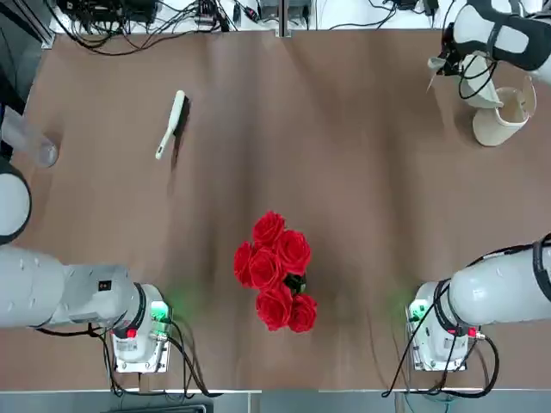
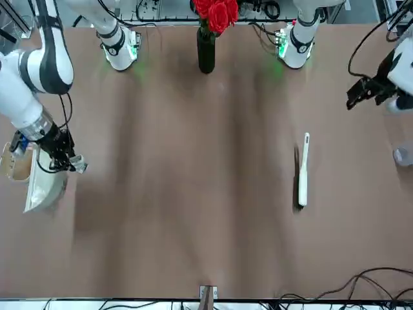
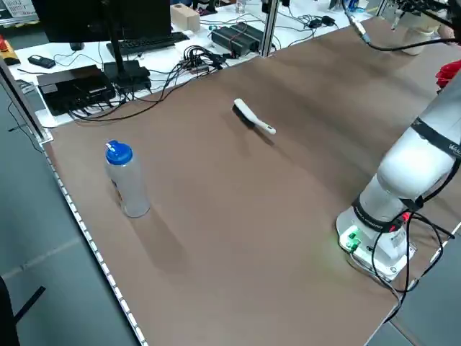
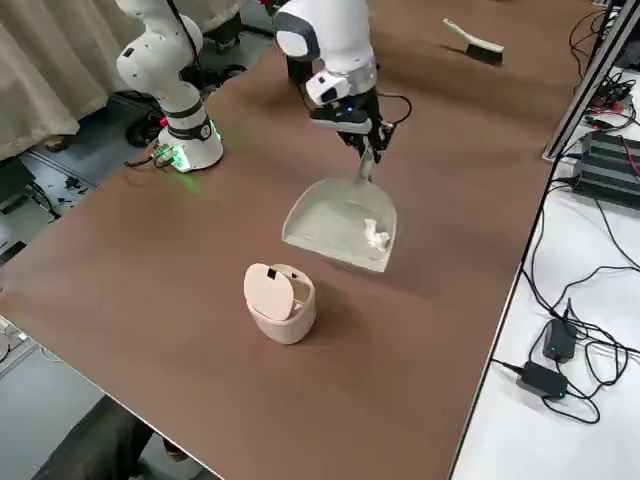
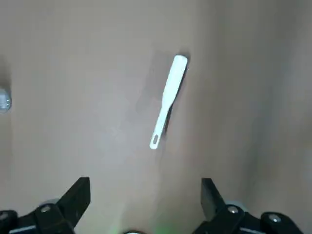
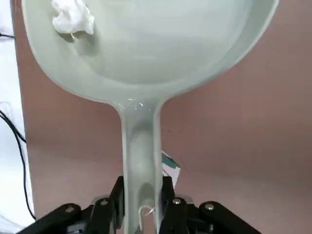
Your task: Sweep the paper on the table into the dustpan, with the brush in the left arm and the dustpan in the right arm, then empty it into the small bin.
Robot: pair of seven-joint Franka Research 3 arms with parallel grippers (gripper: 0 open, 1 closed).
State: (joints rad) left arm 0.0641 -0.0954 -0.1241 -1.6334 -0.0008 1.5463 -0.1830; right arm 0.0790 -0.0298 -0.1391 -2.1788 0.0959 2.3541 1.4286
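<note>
Sweeping looks done — the paper (image 4: 377, 236) lies in the dustpan (image 4: 335, 225), whose handle the right gripper (image 6: 141, 204) clamps, beside the bin (image 4: 280, 302). The brush (image 1: 170, 124) lies on the table (image 1: 344, 155); the left gripper (image 5: 144, 202) hangs over it, fingers spread, empty. Next — lift and tip the pan over the bin's lid.

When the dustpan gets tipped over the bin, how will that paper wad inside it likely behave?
The paper wad looks tiny and crumpled, so probably very light; it may slide out easily. It sits loose near the rim of the dustpan, so a quick tilt might fling it past the bin. The right pincer grips the handle firmly.
</note>
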